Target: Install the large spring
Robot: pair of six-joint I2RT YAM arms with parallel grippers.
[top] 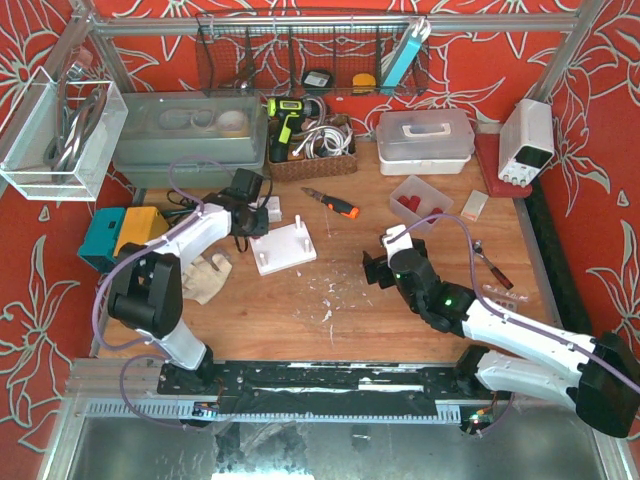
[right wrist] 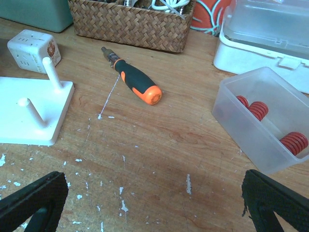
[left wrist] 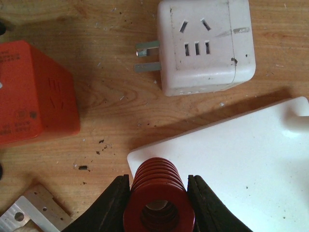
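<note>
Screwdriver (right wrist: 137, 83), wicker basket (right wrist: 130, 24), perhaps plug adapter (left wrist: 205, 46)

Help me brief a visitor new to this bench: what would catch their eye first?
The big red spring clamped in the left end effector, at the corner of the white peg base, stands out first. Next, the clear tub of spare red springs at right, and the orange-handled screwdriver mid-table.

We can read no text anywhere. The orange box (left wrist: 36, 92) at the left of the left wrist view bears faint print, too blurred to make out. The white plug cube (right wrist: 29, 48), upper left in the right wrist view, carries a small sticker (right wrist: 51, 48), also illegible.
</note>
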